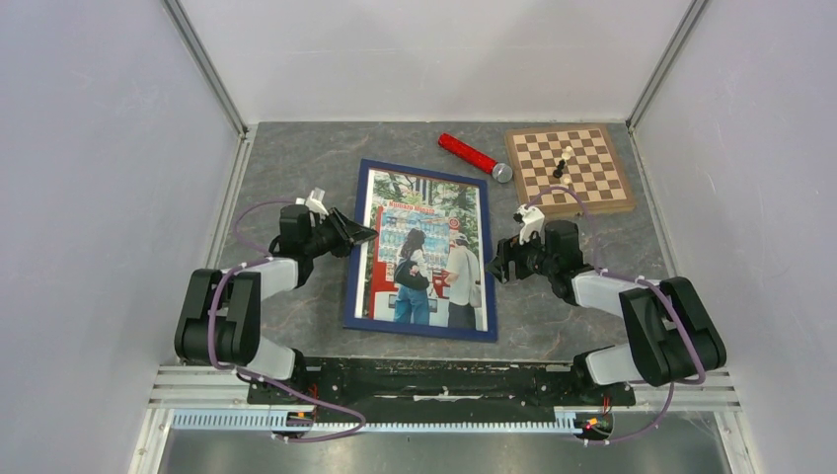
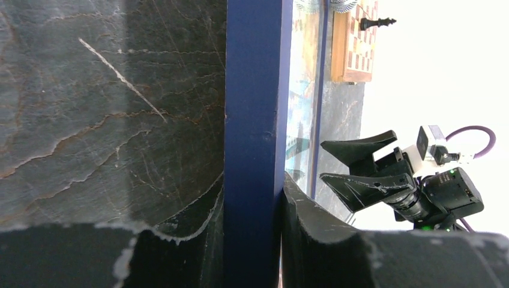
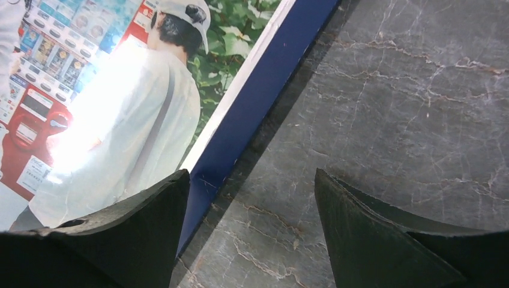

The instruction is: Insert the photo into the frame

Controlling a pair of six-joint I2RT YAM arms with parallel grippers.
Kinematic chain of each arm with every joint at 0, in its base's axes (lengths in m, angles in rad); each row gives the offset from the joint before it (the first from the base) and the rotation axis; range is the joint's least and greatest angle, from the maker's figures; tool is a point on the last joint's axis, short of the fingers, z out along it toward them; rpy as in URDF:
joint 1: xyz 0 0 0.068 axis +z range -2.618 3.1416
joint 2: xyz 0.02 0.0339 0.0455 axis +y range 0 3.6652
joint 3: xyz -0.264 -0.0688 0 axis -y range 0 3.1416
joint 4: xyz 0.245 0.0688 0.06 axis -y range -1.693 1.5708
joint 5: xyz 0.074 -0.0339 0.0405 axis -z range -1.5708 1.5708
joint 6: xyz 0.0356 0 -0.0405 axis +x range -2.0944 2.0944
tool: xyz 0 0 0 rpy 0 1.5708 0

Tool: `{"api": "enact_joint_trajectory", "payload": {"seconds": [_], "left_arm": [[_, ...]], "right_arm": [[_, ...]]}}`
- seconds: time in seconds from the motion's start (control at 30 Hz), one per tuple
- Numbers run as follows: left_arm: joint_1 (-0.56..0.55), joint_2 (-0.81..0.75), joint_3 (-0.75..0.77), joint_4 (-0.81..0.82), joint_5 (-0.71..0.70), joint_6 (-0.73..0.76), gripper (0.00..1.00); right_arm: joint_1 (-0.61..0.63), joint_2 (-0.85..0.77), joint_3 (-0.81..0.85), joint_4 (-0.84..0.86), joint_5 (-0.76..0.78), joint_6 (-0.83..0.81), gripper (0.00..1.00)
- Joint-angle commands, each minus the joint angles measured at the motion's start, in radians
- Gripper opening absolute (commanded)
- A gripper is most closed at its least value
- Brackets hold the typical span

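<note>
The frame (image 1: pixel 353 267) is tilted, its left side held up off the dark table, with its dark blue face up. The photo (image 1: pixel 426 252) of two people at vending machines sits inside it, picture side up. My left gripper (image 1: pixel 363 235) is at the frame's left side. In the left wrist view its fingers press both sides of the blue bar (image 2: pixel 255 120), so the left gripper (image 2: pixel 251 204) is shut on it. My right gripper (image 1: pixel 494 262) hangs open over the frame's right edge. In the right wrist view this gripper (image 3: pixel 251 174) has one finger above the photo (image 3: pixel 120 108) and the other above bare table, with the blue bar (image 3: pixel 264 84) between.
A wooden chessboard (image 1: pixel 592 183) lies at the back right with a chess piece (image 1: pixel 563 161) standing on it. A red cylinder with a silver end (image 1: pixel 469 153) lies between the board and the frame's top edge. Grey walls enclose the table on three sides.
</note>
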Motion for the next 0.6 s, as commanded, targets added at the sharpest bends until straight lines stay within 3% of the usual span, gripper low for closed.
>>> {"api": "enact_joint_trajectory", "payload": {"seconds": [0.0,0.57], "left_arm": [[0.013,0.053,-0.012,-0.060,-0.175,0.084,0.24],[0.023,0.224,0.028,-0.013,-0.107,0.081,0.52]], "right_arm": [[-0.004,0.027,0.023,0.083,-0.011,0.023,0.79],[-0.011,0.056,0.027,0.101,-0.050,0.023,0.77]]}}
